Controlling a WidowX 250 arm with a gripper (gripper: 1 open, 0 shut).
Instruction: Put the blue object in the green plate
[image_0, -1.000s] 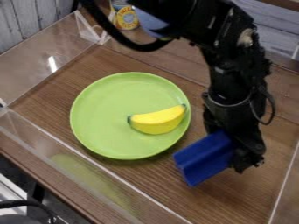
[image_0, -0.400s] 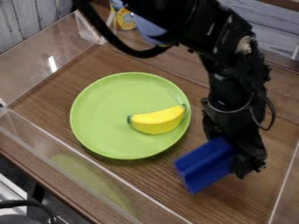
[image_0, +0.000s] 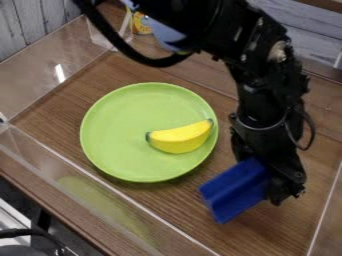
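the tabletop (image_0: 179, 203) is brown wood with a visible grain, hemmed by low see-through plastic walls (image_0: 83, 186), and pale grey boards (image_0: 43, 22) stand behind it. from where i'm standing, the deep-blue rectangular block (image_0: 235, 190) is at the near right part of the table, outside the large round lime-green plate (image_0: 118, 153) with the shallow raised rim. a yellow toy-like banana (image_0: 181, 137) lies on the plate's right side.

the black robot gripper (image_0: 273, 182) is down at the block's far right end. its fingers are lost in dark shapes, so i can't tell how wide they stand or whether they have hold of it.

i'd guess the block is light and stiff, hard plastic or foam, not fragile, though smooth sides might let it slip. a pinch across its narrow width near the middle should balance best; held by the end, it could droop or swivel. once secure, it needs lifting over the rim and setting down left of the banana.
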